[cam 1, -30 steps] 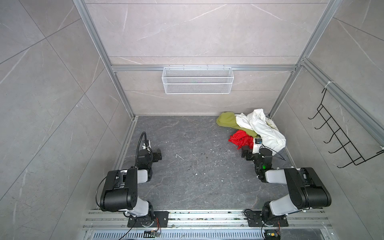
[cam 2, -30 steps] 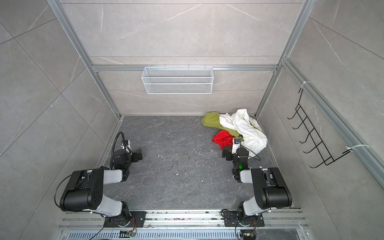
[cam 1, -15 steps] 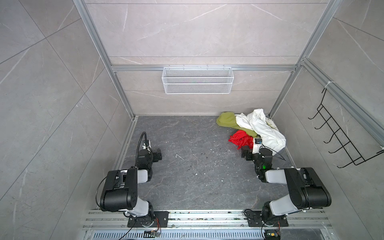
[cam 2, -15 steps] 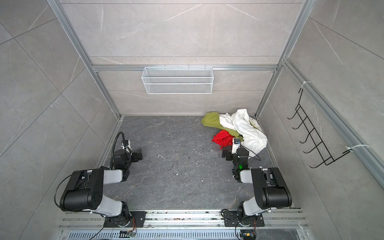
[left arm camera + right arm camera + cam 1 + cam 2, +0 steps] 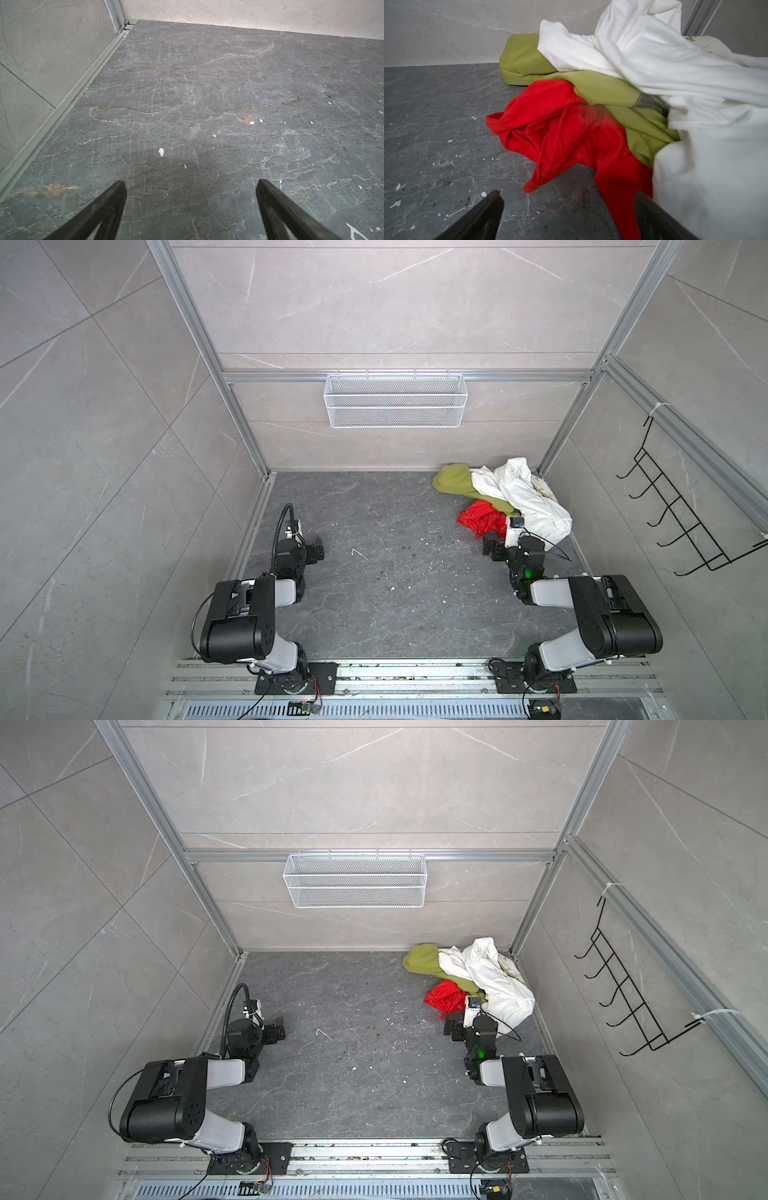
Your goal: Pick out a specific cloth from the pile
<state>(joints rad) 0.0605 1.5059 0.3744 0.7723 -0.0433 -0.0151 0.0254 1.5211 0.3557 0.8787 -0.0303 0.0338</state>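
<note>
Right gripper low, spread, facing cloth; perhaps touching.

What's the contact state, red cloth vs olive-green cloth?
Touching. The right wrist view shows the red cloth bunched right against the olive-green cloth, their edges meeting with no gap between them.

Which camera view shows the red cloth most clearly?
The right wrist view: the red cloth fills the middle, with its folds clear. Both top views show it only small. The left wrist view shows only floor, no cloth.
</note>
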